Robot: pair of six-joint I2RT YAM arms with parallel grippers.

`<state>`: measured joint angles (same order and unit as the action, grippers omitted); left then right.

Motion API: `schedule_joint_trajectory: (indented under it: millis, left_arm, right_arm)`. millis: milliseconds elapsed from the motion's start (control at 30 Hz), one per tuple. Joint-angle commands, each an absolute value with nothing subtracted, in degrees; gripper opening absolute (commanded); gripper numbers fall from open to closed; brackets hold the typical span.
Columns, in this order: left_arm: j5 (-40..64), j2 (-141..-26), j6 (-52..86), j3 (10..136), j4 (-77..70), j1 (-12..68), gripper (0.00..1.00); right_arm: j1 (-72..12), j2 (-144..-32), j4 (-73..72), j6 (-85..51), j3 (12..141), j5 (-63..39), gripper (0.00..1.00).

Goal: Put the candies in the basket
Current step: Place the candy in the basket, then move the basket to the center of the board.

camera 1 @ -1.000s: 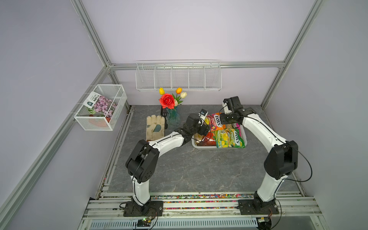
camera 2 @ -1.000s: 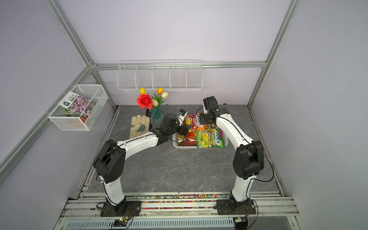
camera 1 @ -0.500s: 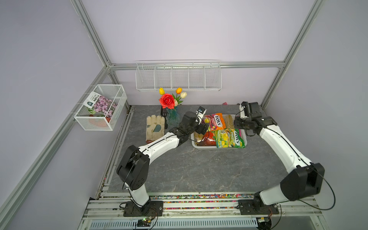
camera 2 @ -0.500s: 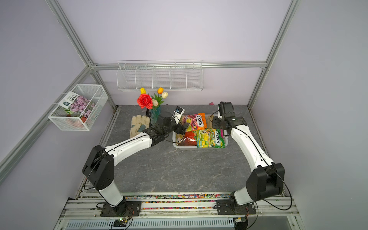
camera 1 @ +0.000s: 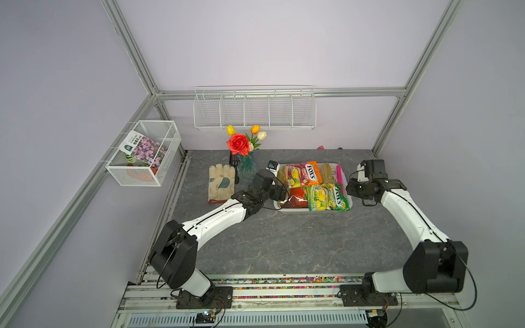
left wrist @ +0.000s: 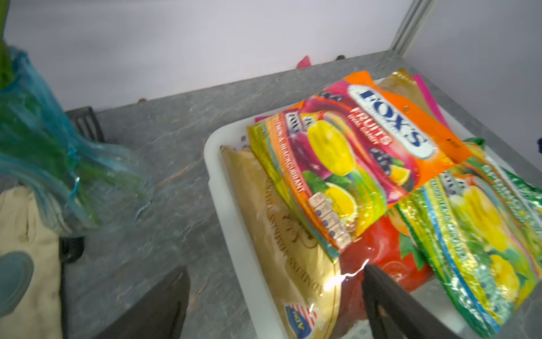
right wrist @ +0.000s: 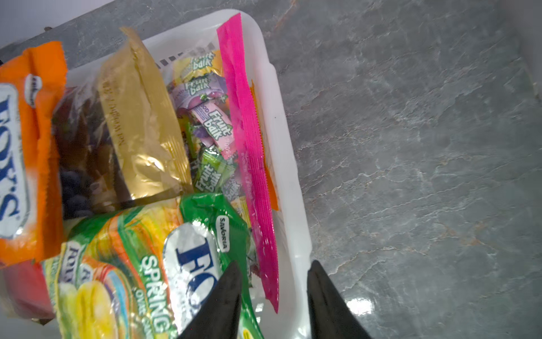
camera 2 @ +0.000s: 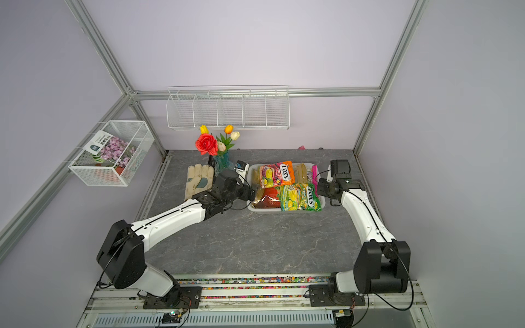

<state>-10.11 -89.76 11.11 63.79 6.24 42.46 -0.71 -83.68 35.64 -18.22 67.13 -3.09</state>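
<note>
The basket (camera 1: 349, 196) sits toward the far right of the table, with a vase (camera 1: 245, 167) and glove (camera 1: 221, 183) to its left. Every candy bag I can see already lies inside it. An orange bag (camera 1: 302, 174) is on top at the far side, and a green bag (camera 1: 326, 197) at the near side overhangs the near rim. Gold (left wrist: 278, 234), red (left wrist: 387, 249) and pink (right wrist: 246, 132) bags are underneath. The left gripper (left wrist: 275, 273) hovers at the basket's left edge with its jaws spread wide and holding nothing, one finger outside the rim and one over the red bag. The right gripper (right wrist: 275, 264) is at the right edge, partly open and empty, with its fingers straddling the rim and the green bag's corner. The bags look like glossy film: light, soft and slippery, with loose contents that would shift and sag. A flat face would likely slide out of the pads, so the crimped end seam or a pinched corner seems the safer hold. If anything needs a nudge it is probably the green bag, best taken by its overhanging edge.
</note>
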Motion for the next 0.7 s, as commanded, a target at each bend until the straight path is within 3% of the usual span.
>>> schedule_joint_trajectory:
  millis: [0,267,667]
  left_arm:
    - [-15.5,-92.5,17.3,65.7,12.1,42.7,0.86]
    - [-16.1,-96.7,20.3,67.5,12.4,42.3,0.79]
    - [-15.9,-100.7,21.6,67.7,16.0,42.1,0.77]
  right_arm:
    - [0.0,-88.0,34.8,-17.0,70.0,-3.9,0.39]
    - [0.5,-97.1,37.7,-13.3,76.7,-2.4,0.34]
    - [0.4,-101.5,41.0,-11.5,78.3,-1.9,0.27]
